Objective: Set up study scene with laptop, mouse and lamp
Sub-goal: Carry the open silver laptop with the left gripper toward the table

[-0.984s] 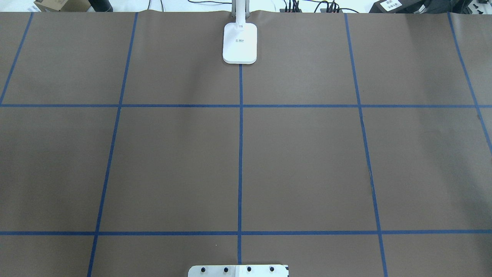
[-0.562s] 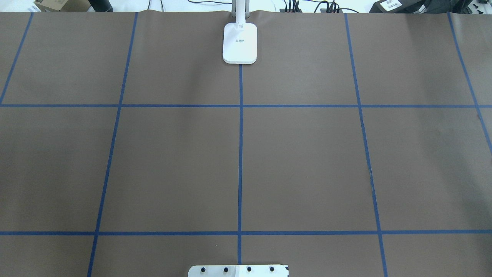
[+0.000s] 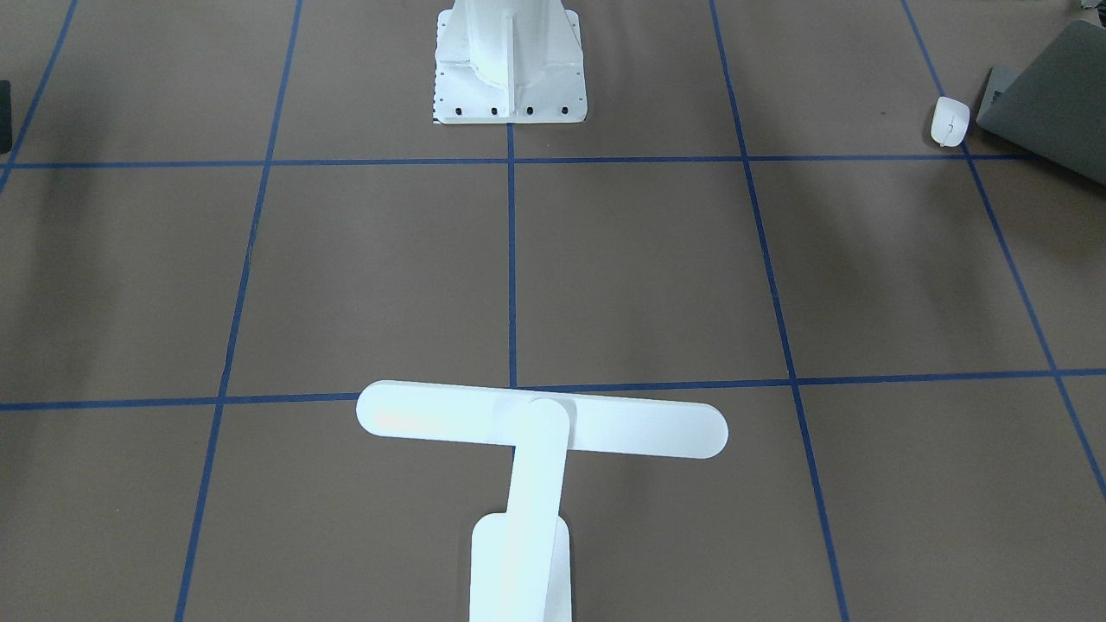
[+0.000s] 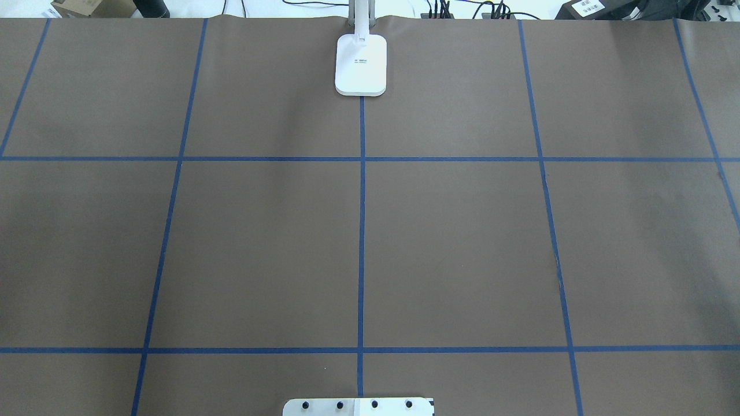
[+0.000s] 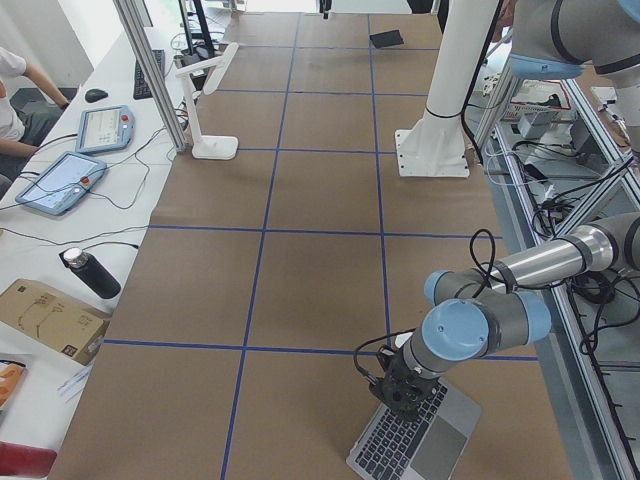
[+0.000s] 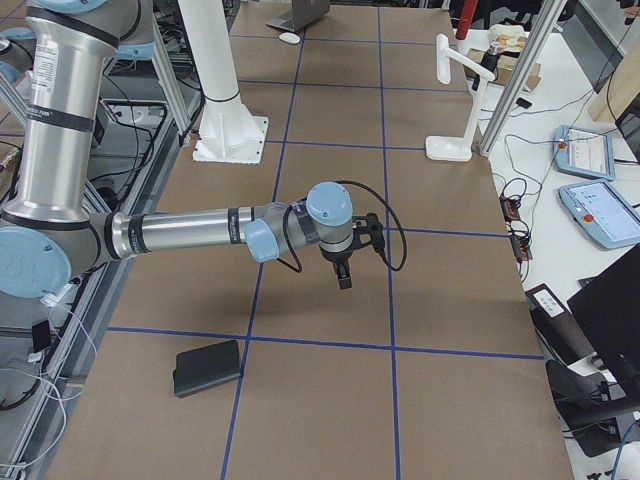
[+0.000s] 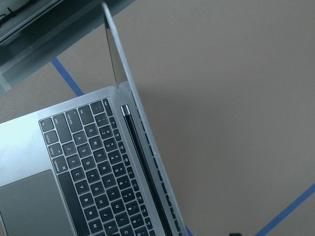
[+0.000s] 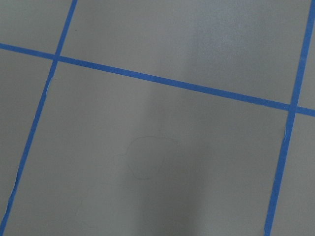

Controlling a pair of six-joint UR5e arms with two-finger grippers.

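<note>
We see the left gripper (image 5: 404, 392) over the laptop (image 5: 440, 450), counter's left robot-side corner. The right gripper (image 6: 343, 276) hovers toward the right edge. We cannot tell the left's jaws; the right's are wide open.

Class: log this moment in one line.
left gripper: at open slim grey metal laptop; right gripper: hovering; small white oval mouse: beside laptop; white bar-head desk lamp: untouched
</note>
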